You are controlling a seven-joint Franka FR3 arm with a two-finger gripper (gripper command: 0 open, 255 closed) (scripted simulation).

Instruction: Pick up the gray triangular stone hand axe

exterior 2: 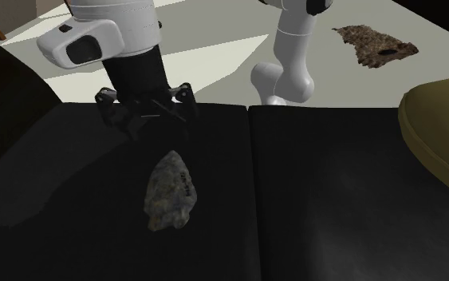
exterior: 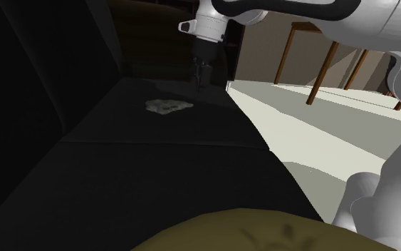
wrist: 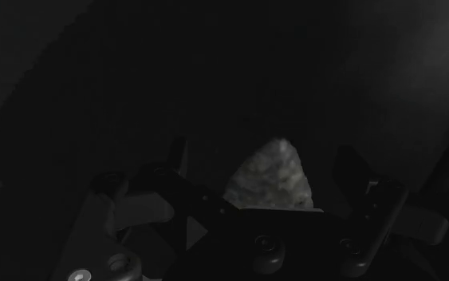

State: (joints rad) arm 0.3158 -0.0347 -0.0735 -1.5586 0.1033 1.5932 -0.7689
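First, your inventory, largest down. Item one: black couch seat (exterior 2: 334,199), two cushions meeting at a seam. Item two: white arm (exterior 2: 290,56), rising from the pale floor beyond the couch. Item three: olive cushion (exterior 2: 446,128) at the second exterior view's right edge. Item four: ragged brown mat (exterior 2: 374,44) on the floor. Item five: black gripper (exterior 2: 145,118), fingers spread wide, clasping nothing, poised above the seat. Item six: grey mottled stone hand axe (exterior 2: 171,191), flat on the seat, near the gripper, untouched.
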